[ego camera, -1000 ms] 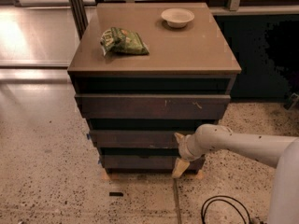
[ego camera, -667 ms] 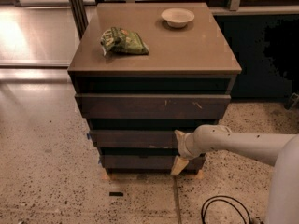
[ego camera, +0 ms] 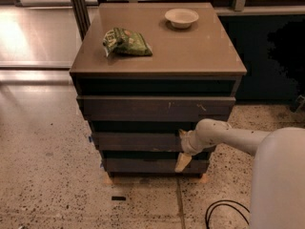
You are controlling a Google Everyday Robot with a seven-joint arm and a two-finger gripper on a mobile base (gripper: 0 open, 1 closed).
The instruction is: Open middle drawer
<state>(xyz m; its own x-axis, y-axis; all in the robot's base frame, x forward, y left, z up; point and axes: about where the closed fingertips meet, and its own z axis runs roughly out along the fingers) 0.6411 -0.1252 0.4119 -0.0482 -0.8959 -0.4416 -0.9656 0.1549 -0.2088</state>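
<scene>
The middle drawer (ego camera: pixel 138 141) is the dark flat front between the scratched upper front (ego camera: pixel 152 108) and the small lowest front (ego camera: pixel 143 165) of a brown cabinet. It looks pushed in, about level with the lowest front. My gripper (ego camera: pixel 182 148) is at the drawer's right end, on the end of my white arm coming in from the lower right. It is open. One pale fingertip (ego camera: pixel 181 134) shows at the drawer's top edge. The other finger (ego camera: pixel 183 162) hangs below its bottom edge, over the lowest front.
On the cabinet top (ego camera: pixel 190 51) lie a green snack bag (ego camera: pixel 126 42) and a white bowl (ego camera: pixel 181 17). A black cable (ego camera: pixel 224 213) loops on the speckled floor at the lower right. A dark post (ego camera: pixel 78 6) stands behind the cabinet's left corner.
My gripper and wrist have shifted slightly up and to the left along the middle drawer's front. The drawers have not moved.
</scene>
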